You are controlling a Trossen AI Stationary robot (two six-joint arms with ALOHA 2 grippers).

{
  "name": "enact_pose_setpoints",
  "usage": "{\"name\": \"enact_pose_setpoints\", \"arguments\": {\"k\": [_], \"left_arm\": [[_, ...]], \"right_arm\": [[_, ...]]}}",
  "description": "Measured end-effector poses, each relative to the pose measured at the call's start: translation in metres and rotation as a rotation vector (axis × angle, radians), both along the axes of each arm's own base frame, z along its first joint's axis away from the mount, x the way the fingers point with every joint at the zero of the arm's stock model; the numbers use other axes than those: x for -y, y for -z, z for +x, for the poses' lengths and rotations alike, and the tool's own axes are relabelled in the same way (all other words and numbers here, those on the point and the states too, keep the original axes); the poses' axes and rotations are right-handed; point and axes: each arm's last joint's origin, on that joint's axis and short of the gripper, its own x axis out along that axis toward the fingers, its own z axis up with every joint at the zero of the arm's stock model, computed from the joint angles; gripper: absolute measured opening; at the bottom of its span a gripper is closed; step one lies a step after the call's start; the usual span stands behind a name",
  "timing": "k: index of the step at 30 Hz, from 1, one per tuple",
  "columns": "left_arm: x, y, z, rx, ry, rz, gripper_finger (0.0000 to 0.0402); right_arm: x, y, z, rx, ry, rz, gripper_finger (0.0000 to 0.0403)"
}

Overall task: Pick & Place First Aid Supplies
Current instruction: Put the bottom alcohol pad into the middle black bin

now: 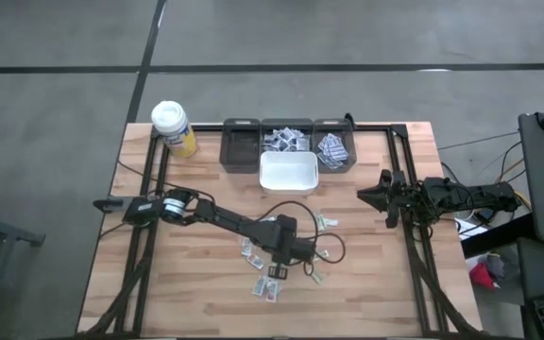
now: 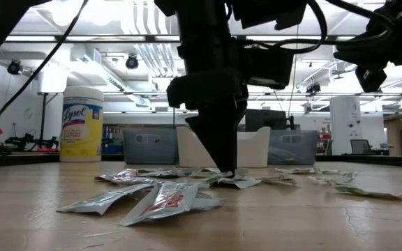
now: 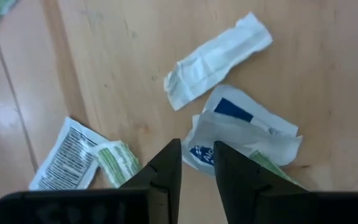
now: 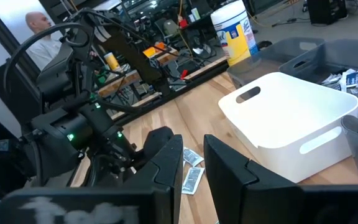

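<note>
A robotics lab: wooden workbench (image 1: 366, 283), ceiling strip lights (image 2: 145, 52), cluttered equipment benches (image 4: 160, 68) behind.

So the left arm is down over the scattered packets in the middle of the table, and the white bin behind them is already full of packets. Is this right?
Not quite. The white bin is empty, as the high view shows; packets lie in the grey bins behind it. The rest holds: the left gripper is down over the scattered packets mid-table.

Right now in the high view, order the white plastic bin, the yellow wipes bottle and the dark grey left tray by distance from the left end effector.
1. White plastic bin, ahead of the left end effector.
2. Dark grey left tray, back row.
3. Yellow wipes bottle, back left corner.
</note>
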Motion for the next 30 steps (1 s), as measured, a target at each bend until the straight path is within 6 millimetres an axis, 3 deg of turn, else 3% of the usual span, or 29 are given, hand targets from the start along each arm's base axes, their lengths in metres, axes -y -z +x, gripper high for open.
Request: {"name": "enact_pose_setpoints", "arguments": {"k": [30], "left_arm": [[-0.014,-0.002,-0.005,-0.063,-0.053,0.098,0.0090]], "right_arm": [[0.000,0.000,0.000,0.000,0.000,0.000,0.0063]]}}
